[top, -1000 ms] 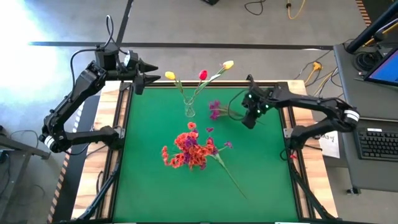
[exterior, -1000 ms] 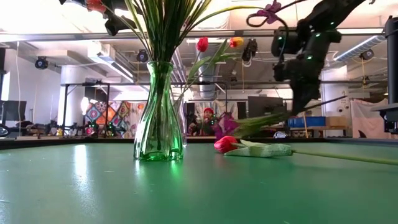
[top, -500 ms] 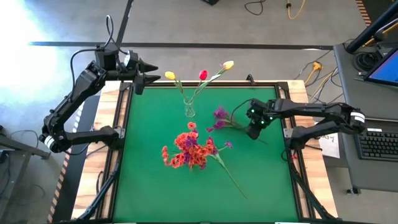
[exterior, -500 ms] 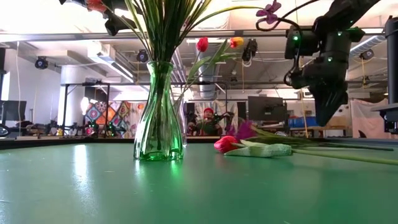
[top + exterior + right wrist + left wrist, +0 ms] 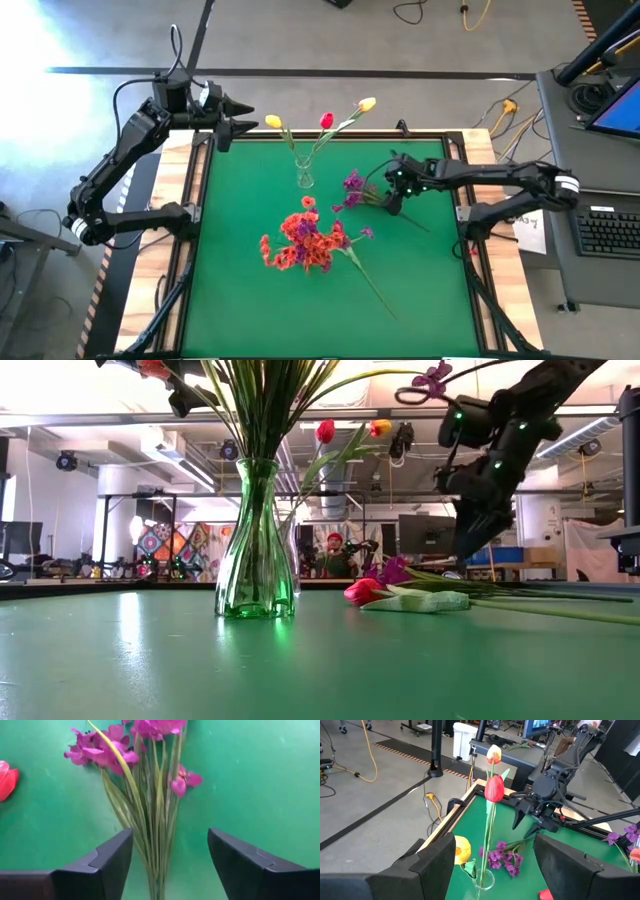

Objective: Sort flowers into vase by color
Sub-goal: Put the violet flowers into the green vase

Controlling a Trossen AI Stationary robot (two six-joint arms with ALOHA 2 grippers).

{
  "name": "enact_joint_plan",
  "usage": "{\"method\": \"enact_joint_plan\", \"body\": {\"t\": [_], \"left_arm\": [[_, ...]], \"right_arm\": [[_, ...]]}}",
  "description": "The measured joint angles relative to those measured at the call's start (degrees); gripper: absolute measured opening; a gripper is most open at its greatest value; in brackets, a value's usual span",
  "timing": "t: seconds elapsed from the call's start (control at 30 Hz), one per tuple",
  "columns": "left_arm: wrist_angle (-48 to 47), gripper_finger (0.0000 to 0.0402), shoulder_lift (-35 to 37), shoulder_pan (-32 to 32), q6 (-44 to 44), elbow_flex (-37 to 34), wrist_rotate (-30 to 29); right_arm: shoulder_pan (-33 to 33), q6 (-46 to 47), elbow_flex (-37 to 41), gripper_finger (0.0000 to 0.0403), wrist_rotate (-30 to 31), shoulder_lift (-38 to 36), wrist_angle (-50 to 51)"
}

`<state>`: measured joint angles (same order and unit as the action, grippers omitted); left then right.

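Note:
The clear vase (image 5: 305, 180) stands mid-table toward the far edge and holds two yellow tulips (image 5: 273, 122) and a red one (image 5: 326, 120). A purple spray (image 5: 352, 186) lies flat on the green mat to its right. My right gripper (image 5: 392, 202) hangs open over the spray's stems (image 5: 157, 840), slanting down, one finger on either side and apart from them. A bunch of orange-red and purple sprays (image 5: 303, 242) stands in a green glass vase mid-table, and a pink-red tulip (image 5: 362, 592) lies beside the spray. My left gripper (image 5: 237, 117) waits open above the far left corner.
A long green stem (image 5: 372, 283) runs from the bunch toward the near right. A wooden frame (image 5: 196, 200) borders the mat. A desk with a keyboard (image 5: 607, 230) stands right of the table. A person (image 5: 335, 552) sits far behind in the room.
My right gripper has come down with the purple spray, gone a little toward the near edge and then back toward the vase, tipping steeper. It has let go. The spray, held slanting off the mat before, now lies flat on it.

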<state>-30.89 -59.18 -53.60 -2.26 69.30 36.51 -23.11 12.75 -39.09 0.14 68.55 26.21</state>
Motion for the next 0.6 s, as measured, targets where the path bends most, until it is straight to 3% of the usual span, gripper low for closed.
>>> {"method": "enact_joint_plan", "body": {"t": [0.3,0.6], "left_arm": [[-0.2,0.0255,0.0,0.0,0.3,0.0,0.0],[-0.5,0.0255,0.0,0.0,0.3,0.0,0.0]], "right_arm": [[0.0,-1.8,0.0,0.0283,0.0,9.9,-8.3],[0.0,-1.9,-0.2,0.0266,0.4,16.9,-9.6]]}}
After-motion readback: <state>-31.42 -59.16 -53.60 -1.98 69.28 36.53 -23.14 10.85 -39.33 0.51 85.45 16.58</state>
